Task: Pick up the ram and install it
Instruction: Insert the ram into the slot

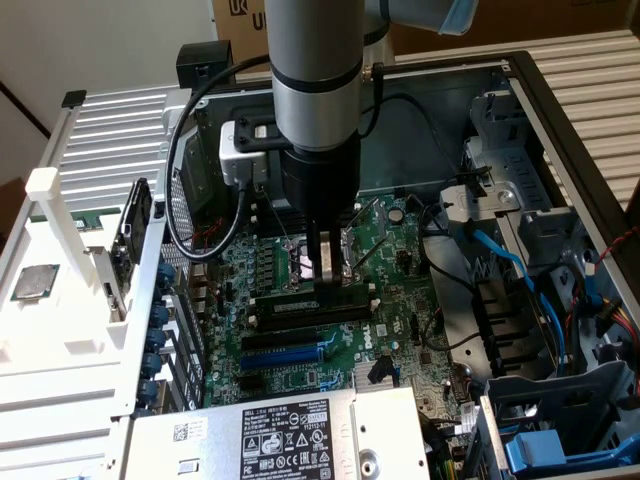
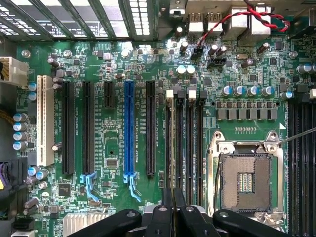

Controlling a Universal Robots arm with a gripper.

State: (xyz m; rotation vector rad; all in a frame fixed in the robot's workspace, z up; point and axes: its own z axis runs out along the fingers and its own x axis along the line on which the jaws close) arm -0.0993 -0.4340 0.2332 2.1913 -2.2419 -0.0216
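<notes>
Claw is down inside the open case, fingers nearly together, apparently clamped on the top edge of the ram. Ram stands on edge across the board, just near of the CPU socket and far of the blue slot, pale label facing the camera. Wrist view: claw straddles the ram seen edge-on, lined up with the ram slots beside the socket. Step in hand looks like seating the stick. To do it well: keep the ram upright and parallel to its slot, push straight down with no twist, both ends sinking together. Cannot tell if the white clips are open or the notch matches, so check those.
</notes>
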